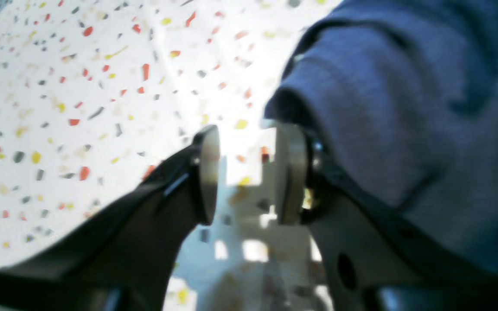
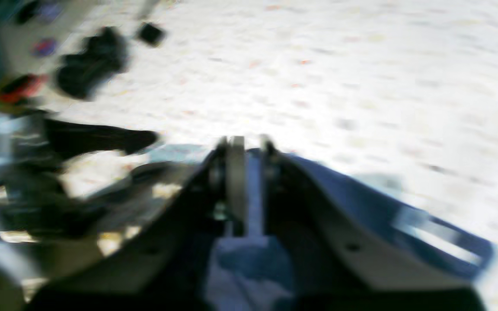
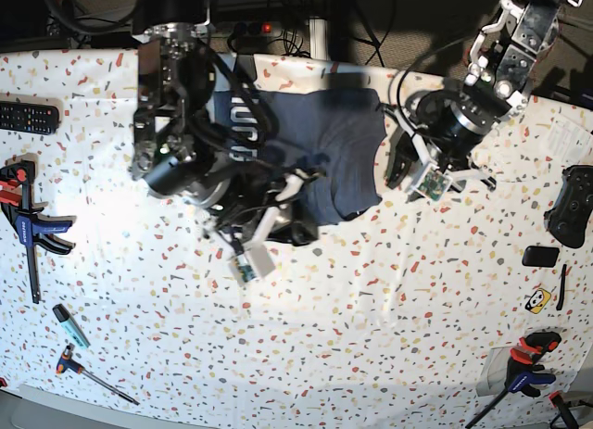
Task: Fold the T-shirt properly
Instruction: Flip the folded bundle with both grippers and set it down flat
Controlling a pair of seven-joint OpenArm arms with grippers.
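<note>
Surface: speckled terrazzo-print table, filled the base view.
T-shirt: lay upper centre of the base view, in a fairly neat rectangle, white lettering partly showing at its left; mostly folded flat, little of the work left.
Right gripper: nearly shut on nothing, blue cloth beyond its fingers, centre of its wrist view.
Left gripper: gaped apart, nothing between, cloth just beside it at right.

Both arms mostly black w/ silver joints, black cables looping off them. Left gripper has black fingers w/ round pale pads, small green board at its 6 o'clock.
</note>
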